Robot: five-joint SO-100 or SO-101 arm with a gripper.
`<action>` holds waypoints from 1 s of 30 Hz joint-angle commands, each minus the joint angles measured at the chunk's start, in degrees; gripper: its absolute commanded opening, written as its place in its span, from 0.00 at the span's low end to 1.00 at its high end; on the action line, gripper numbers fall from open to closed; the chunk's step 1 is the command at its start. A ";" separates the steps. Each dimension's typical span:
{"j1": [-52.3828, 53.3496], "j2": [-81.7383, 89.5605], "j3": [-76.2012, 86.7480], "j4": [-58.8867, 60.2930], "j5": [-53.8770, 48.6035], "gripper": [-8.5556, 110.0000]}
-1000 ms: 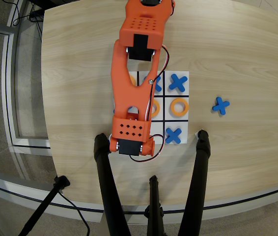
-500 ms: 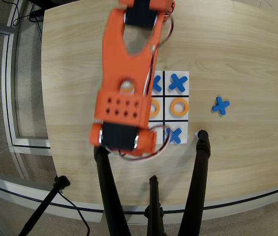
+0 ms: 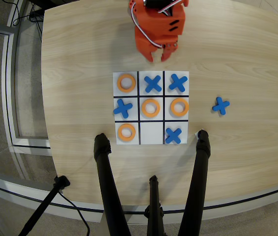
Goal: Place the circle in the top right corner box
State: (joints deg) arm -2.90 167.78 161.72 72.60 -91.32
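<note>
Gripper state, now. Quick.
Gripper: empty, jaws slightly apart, hanging over bare table above the board in the overhead view.

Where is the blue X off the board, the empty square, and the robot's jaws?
Stray blue X (image 3: 220, 105), overhead view: the middle where its arms cross.
Empty square (image 3: 152, 132), overhead view: bare white centre of the bottom-middle cell.
Gripper (image 3: 158, 55), overhead view: midway between the tips of its jaws.
</note>
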 commanded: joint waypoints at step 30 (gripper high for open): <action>82.00 26.81 21.80 1.85 -0.09 0.07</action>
State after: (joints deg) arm 66.09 193.54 180.26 74.53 -91.41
